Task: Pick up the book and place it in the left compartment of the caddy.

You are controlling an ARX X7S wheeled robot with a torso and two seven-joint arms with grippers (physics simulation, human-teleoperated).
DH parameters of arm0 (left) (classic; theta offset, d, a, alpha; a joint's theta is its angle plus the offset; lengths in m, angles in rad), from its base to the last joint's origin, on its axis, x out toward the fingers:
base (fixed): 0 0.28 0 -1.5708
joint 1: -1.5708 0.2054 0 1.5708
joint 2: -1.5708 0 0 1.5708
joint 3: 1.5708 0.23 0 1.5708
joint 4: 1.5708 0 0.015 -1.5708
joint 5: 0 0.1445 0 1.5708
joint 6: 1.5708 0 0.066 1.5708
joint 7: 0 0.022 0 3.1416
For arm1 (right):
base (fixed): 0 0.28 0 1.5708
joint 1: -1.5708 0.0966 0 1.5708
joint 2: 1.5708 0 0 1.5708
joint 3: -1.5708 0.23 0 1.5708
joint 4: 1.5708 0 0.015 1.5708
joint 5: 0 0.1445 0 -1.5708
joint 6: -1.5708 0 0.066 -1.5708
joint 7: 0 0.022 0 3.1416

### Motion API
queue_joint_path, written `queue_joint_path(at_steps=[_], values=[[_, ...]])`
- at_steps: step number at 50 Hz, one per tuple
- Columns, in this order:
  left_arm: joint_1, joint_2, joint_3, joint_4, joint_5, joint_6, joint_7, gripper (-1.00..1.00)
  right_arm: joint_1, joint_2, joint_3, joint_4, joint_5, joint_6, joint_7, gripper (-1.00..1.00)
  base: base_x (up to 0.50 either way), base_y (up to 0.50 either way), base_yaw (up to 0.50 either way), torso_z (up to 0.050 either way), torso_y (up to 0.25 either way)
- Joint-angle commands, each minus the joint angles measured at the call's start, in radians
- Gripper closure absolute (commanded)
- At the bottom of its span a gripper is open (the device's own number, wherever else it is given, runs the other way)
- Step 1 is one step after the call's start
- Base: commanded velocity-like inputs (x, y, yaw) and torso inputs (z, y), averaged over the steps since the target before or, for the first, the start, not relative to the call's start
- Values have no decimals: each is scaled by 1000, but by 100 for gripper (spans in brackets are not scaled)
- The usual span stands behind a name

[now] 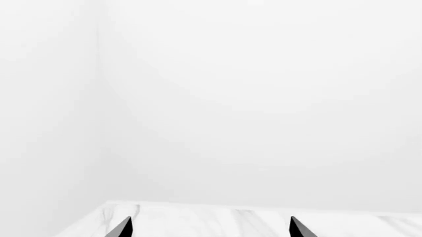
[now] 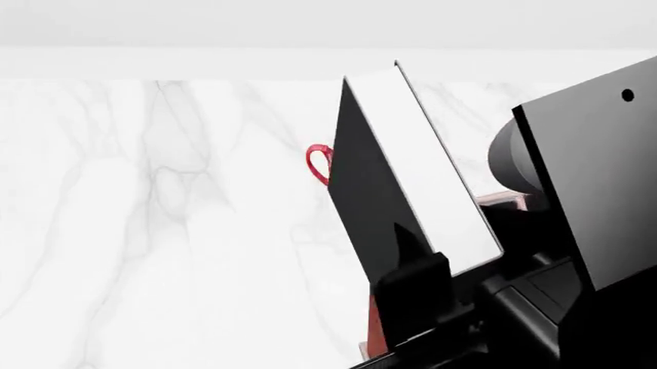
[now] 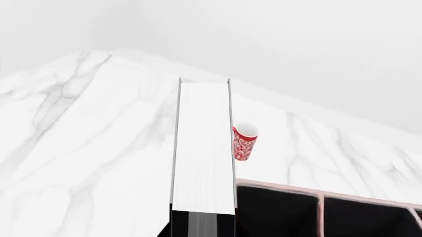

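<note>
The thick black-covered hardback book with white page edges is clamped at its lower end by the right gripper, lifted above the marble worktop and tilted, seemingly to carry it over the reddish-brown caddy's pinkish rim; the red patterned mug stands beyond. The left gripper hangs apart, idle, well back from the worktop's far edge.

Right arm fills the head view around 4 o'clock, big dark wrist housing up high, and the right gripper is clamped on the book, which sticks up toward 12. Left gripper only shows two dark fingertips, spread apart, holding nothing.
</note>
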Motion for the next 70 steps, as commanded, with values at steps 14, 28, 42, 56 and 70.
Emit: queue_joint_path(at_steps=[14,28,42,56,70], values=[[1,-5,2,-3,-4,2,-6,-100,-15,108,37,31,-53,50,-32,100,0,0,0,0,1],[7,-5,14,-5,10,14,-6,-100,-61,182,60,20,-66,51,-52,100,0,0,0,0,1],[7,-10,15,-1,4,12,-11,-100,-241,226,88,16,-190,31,-139,100,0,0,0,1,1],[9,-12,12,-2,0,15,-13,-100,-326,188,65,81,-309,50,-202,100,0,0,0,0,1],[12,-13,19,-3,3,20,-15,-100,-380,166,50,142,-388,60,-257,100,0,0,0,1,1]])
